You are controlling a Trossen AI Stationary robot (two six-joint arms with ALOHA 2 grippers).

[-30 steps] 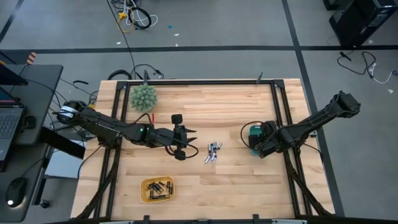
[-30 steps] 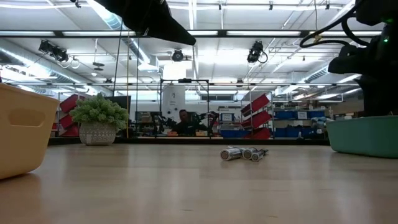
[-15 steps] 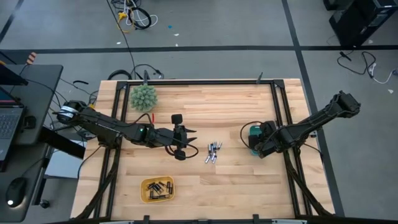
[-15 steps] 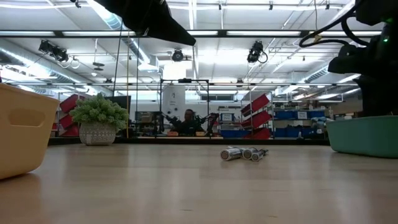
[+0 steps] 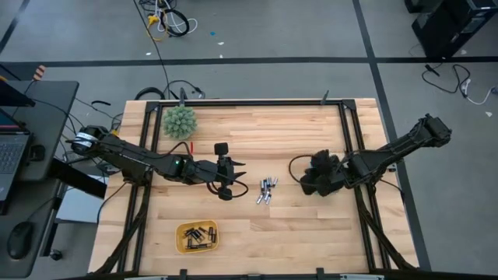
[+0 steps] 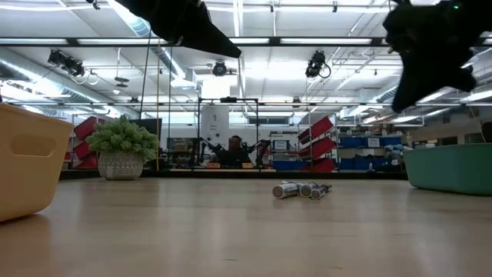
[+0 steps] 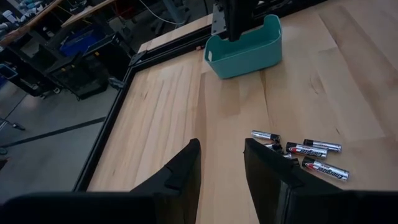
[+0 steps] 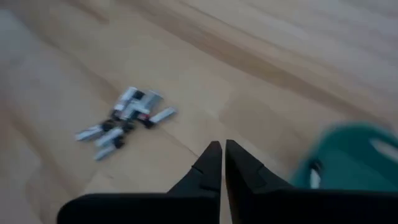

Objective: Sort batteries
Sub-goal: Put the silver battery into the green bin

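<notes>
The left end effector (image 5: 243,179) hangs just left of the loose batteries (image 5: 267,190), its fingers spread with nothing between them, likely poised to pick one. The cells lie on the bare counter (image 5: 288,132) between the two end effectors. Right of them, the right end effector (image 8: 219,155) is pressed together and empty, beside the teal bin (image 7: 244,48), probably heading back toward the pile.

Bright even overhead strip lighting, soft shadows, right wrist view motion-blurred

Left end effector (image 5: 243,177) parted, right end effector (image 5: 305,180) closed, empty.
</notes>
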